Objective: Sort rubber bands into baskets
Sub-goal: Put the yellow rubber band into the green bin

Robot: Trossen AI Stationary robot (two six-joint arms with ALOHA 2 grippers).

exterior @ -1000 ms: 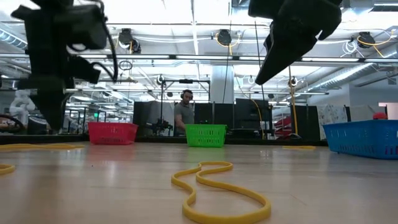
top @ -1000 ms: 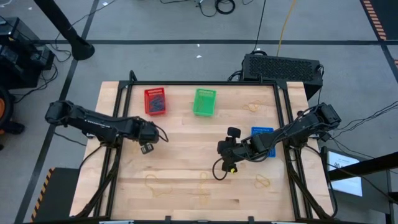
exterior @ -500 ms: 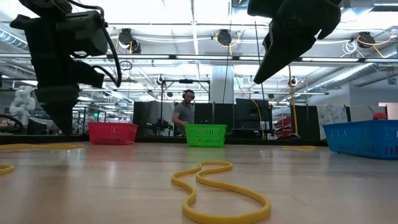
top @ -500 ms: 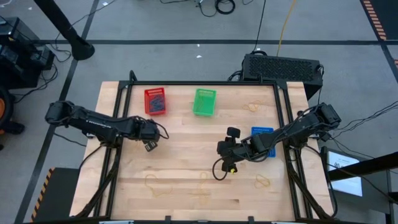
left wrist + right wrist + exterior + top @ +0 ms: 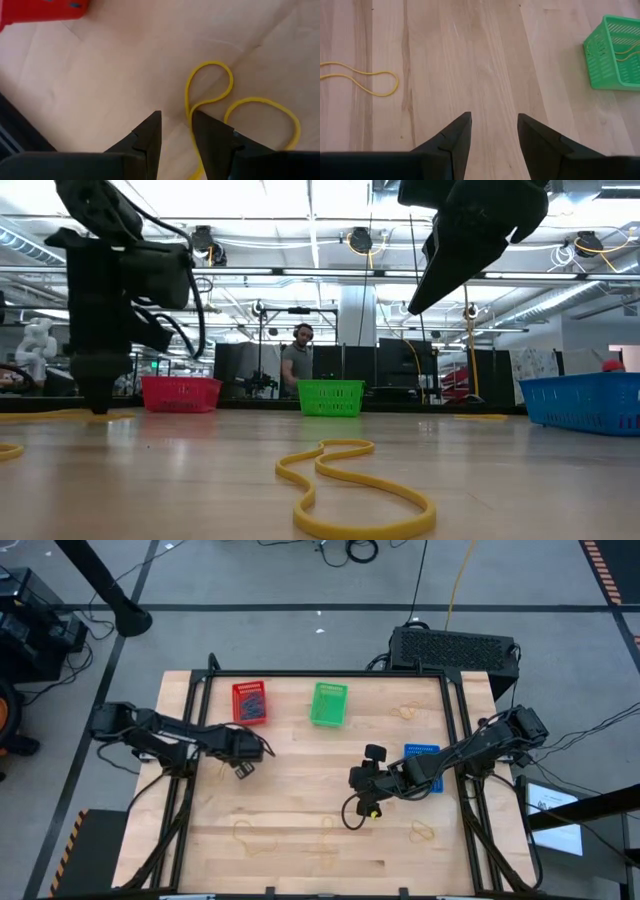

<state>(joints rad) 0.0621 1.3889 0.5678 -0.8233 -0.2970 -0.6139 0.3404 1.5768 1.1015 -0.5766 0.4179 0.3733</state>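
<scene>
Left claw (image 5: 176, 131) open over yellow rubber band (image 5: 212, 102), near red basket (image 5: 249, 702)

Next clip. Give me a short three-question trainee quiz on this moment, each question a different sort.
1. True or false: the green basket stands between the red basket and the blue basket across the table.
2. Which pincer is nearer the red basket? A) left pincer B) right pincer
3. Fill in: in the left wrist view, the rubber band by the open left fingertips is ____ in colour.

Key: 1 true; 2 A; 3 yellow.
</scene>
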